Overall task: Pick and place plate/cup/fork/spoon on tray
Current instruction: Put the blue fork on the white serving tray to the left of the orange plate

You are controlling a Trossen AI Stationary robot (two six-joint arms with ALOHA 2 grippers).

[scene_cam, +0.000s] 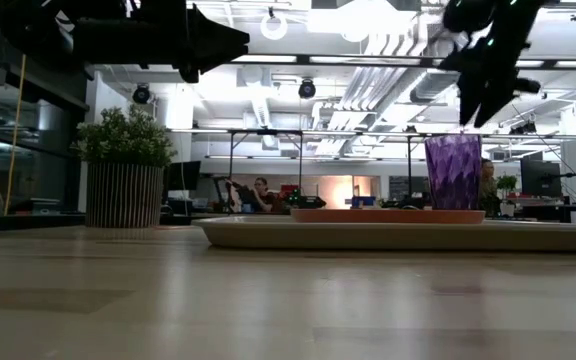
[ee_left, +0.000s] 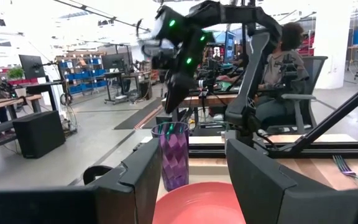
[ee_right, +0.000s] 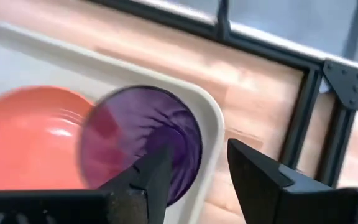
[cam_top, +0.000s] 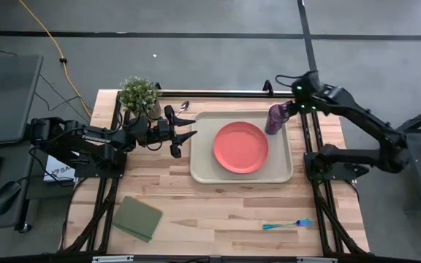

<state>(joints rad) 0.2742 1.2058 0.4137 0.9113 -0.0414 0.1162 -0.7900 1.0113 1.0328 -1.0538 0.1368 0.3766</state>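
The purple cup point(cam_top: 275, 119) stands upright in the far right corner of the tray point(cam_top: 203, 172), just beside the orange-red plate point(cam_top: 240, 147), which lies flat in the middle of the tray. The right gripper point(ee_right: 194, 171) hangs just above the cup's rim with its fingers apart. One finger is over the cup's mouth and the other is outside its wall, and they hold nothing.

The cup looks light and thin, so it could slip or tip if it gets bumped. It sits very close to the tray's raised rim, so there is not much room on that side.

The left gripper point(cam_top: 183, 134) waits in the air by the tray's left edge, with its fingers open and empty. A small potted plant point(cam_top: 139, 95) stands just behind it, so it should not swing that way.

The spoon point(cam_top: 184, 106) lies on the table past the tray's far left corner. The fork point(cam_top: 286, 224) lies on the near right part of the table, well apart from the tray. It is slim and flat, so it will likely be hard to pinch; the middle of the handle seems best. The table around it is open. A green pad point(cam_top: 137, 218) lies on the near left side.
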